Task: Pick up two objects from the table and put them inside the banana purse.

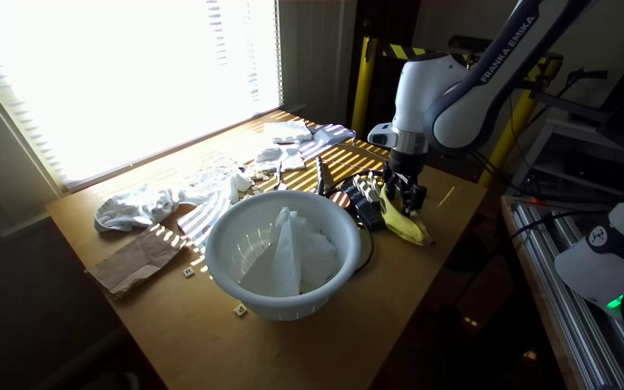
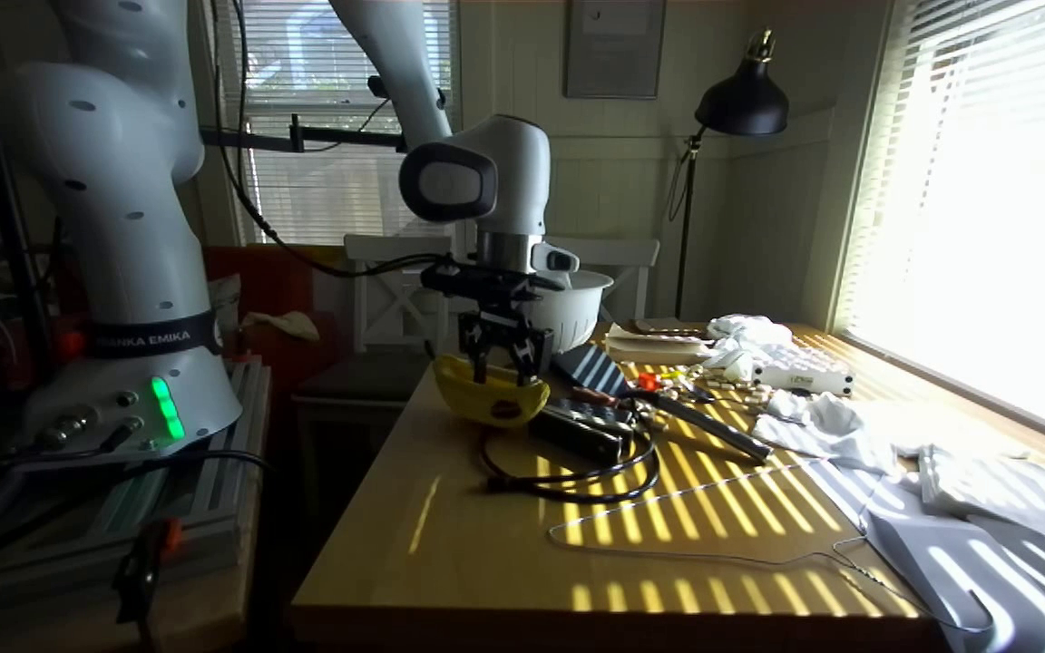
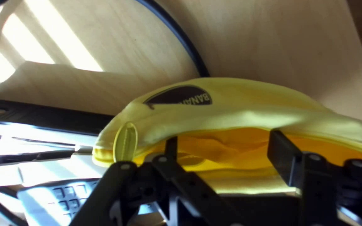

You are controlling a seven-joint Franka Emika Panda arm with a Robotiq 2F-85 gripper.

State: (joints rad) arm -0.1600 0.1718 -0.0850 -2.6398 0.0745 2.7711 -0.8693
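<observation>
The yellow banana purse (image 1: 407, 227) lies near the edge of the wooden table (image 1: 344, 352); it shows in both exterior views (image 2: 477, 402). In the wrist view the purse (image 3: 231, 116) gapes open, showing its orange lining, with a zip pull at its left end. My gripper (image 3: 223, 145) points down with its fingers spread, both tips at or just inside the purse's opening. The purse's lining shows between the fingers. A dark oval patch lies inside the purse beside the left finger; I cannot tell what it is. The gripper also shows in both exterior views (image 1: 403, 197) (image 2: 504, 374).
A big pale bowl (image 1: 217, 271) with white paper stands mid-table. A black device with keys (image 3: 63, 201), a spatula (image 2: 595, 367) and a black cable (image 2: 568, 496) lie beside the purse. Letter tiles (image 1: 188, 272), a brown paper bag (image 1: 136, 260) and white cloths (image 1: 136, 208) lie farther off.
</observation>
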